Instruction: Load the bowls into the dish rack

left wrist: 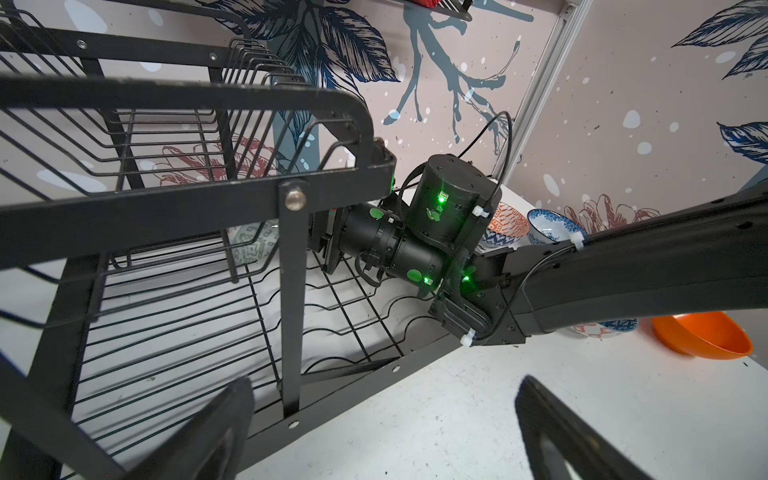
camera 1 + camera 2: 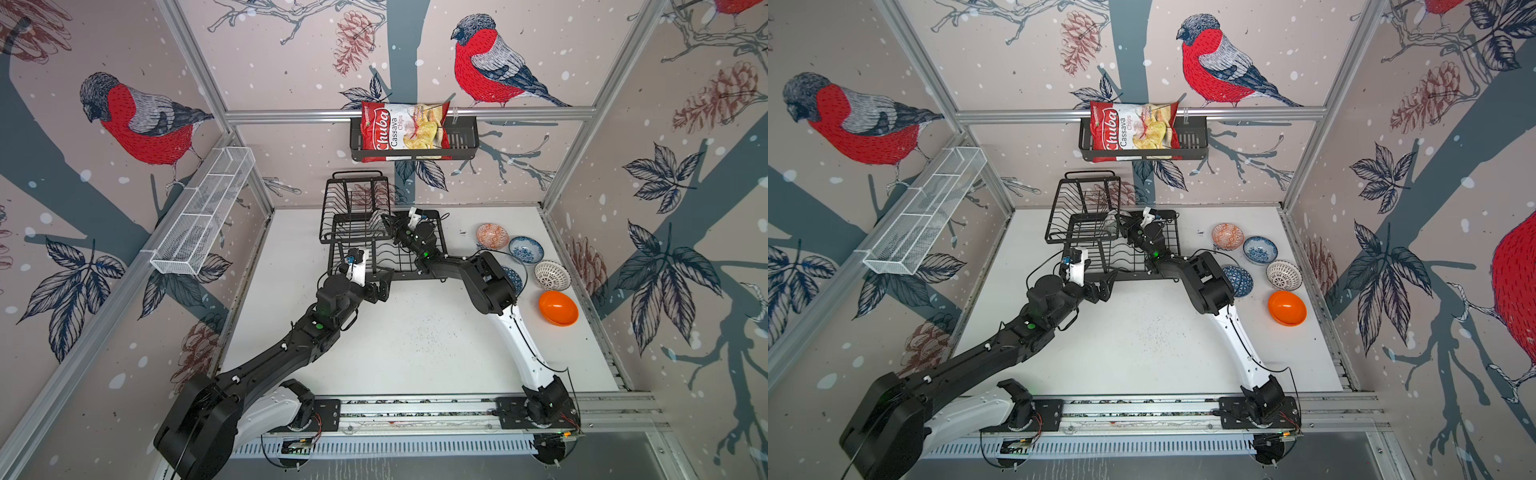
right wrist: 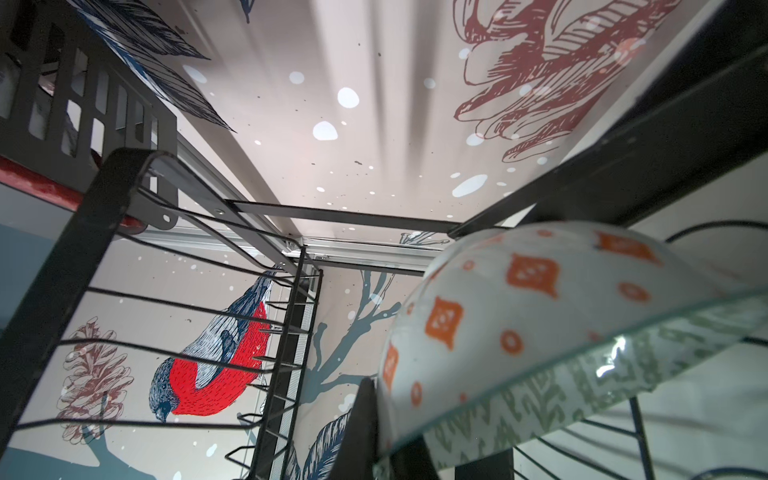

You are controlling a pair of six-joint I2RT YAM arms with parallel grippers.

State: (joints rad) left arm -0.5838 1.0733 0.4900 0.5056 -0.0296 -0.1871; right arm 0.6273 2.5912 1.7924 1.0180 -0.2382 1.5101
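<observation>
My right gripper is shut on the rim of the grey-green patterned bowl, holding it tilted over the lower tray of the black dish rack, by the upper tier's edge; in both top views the bowl is half hidden by wires. Open and empty, my left gripper hovers over the table at the rack's front edge. On the right lie the salmon-orange, blue-white, white lattice and plain orange bowls. The dark blue bowl is partly behind my right arm.
A black basket with a chips bag hangs on the back wall above the rack. A long white mesh shelf runs along the left wall. My right forearm crosses the rack's lower tray.
</observation>
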